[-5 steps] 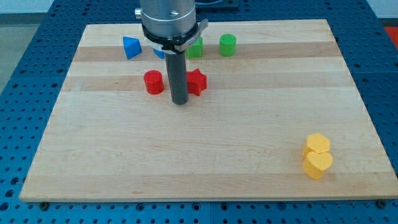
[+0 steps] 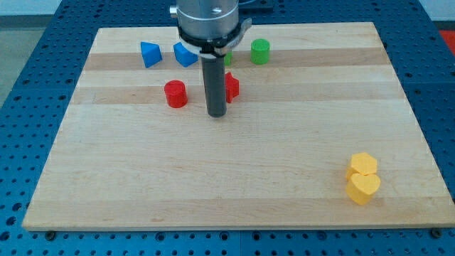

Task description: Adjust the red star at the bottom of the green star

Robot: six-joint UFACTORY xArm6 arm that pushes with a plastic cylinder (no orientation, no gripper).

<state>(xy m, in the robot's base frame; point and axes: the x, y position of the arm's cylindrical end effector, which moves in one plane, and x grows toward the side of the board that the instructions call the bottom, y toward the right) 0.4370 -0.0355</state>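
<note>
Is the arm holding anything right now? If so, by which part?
Nothing is held; the rod cannot grasp. My tip rests on the board, at the left edge of the red star, which the rod partly hides. Contact cannot be told.

A light wooden board (image 2: 234, 171) sits on a blue table with holes (image 2: 28, 107). Near the board's top lie two blue blocks (image 2: 149, 54), a red cylinder (image 2: 175, 94), a red star (image 2: 232, 86), and two green blocks (image 2: 260, 51). Two yellow blocks (image 2: 363, 178) touch at the lower right.
</note>
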